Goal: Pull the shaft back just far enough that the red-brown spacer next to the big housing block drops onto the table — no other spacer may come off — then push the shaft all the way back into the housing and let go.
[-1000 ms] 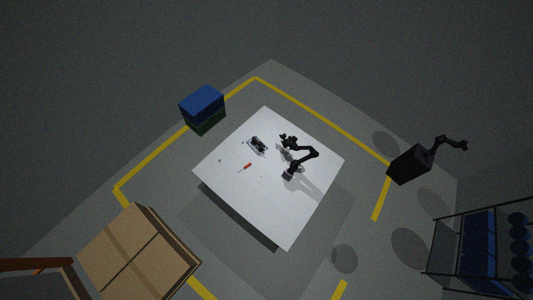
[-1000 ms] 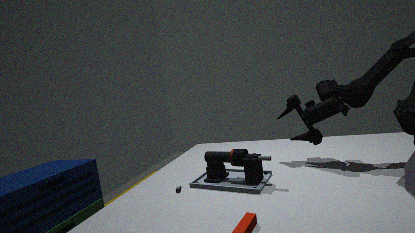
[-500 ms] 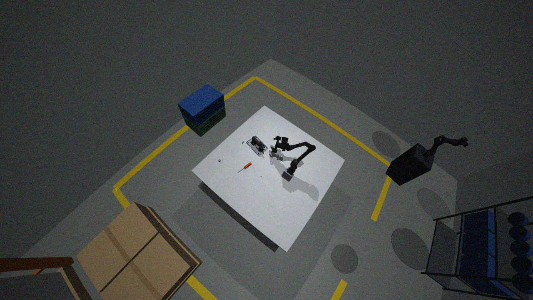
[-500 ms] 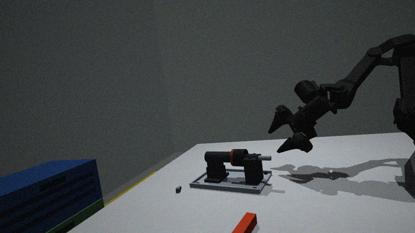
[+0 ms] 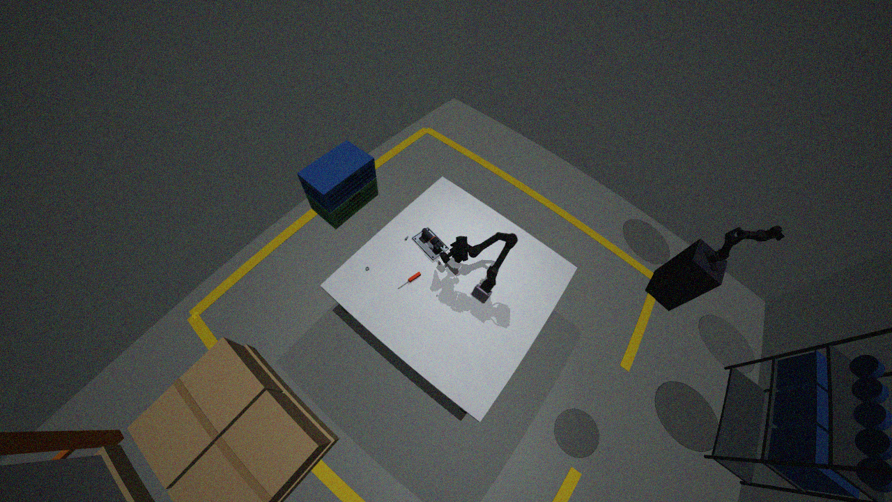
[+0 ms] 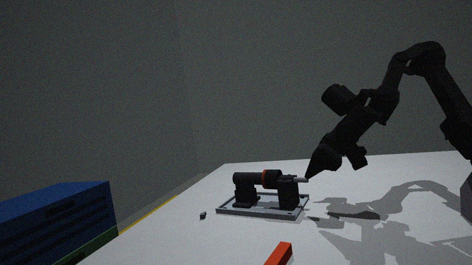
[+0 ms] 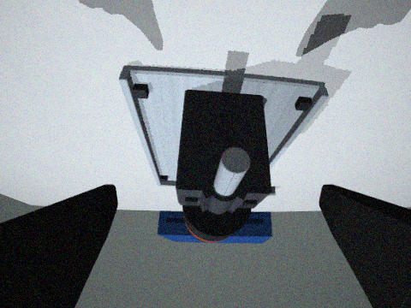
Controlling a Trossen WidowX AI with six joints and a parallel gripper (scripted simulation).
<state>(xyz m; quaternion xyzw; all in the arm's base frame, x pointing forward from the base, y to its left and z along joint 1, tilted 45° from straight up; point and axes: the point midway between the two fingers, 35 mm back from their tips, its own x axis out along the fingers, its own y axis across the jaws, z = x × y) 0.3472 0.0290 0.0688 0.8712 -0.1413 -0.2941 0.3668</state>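
Observation:
A pale shaft (image 6: pixel 300 179) (image 7: pixel 233 173) sticks out of the near dark block (image 6: pixel 288 195) (image 7: pixel 223 128) on a shallow grey tray (image 6: pixel 254 214) (image 7: pixel 171 72). A red-brown spacer (image 6: pixel 263 179) sits upright around the axis, between black rings and the dark cylinder on top of the far block (image 6: pixel 245 195). In the wrist view only a thin orange edge of it shows below the black rings. My gripper (image 6: pixel 306 179) (image 7: pixel 219 195) is open and empty, its fingers wide on both sides of the shaft's outer end. Whether a finger touches the shaft cannot be told.
An orange-handled screwdriver (image 5: pixel 414 276) (image 6: pixel 276 261) lies in front of the tray. A small grey part (image 5: pixel 405 238) (image 6: pixel 202 215) lies beyond the tray's far end, and a small ring (image 5: pixel 367 268) near the table edge. Blue crates (image 5: pixel 336 168) (image 6: pixel 50 211) stand beyond the table.

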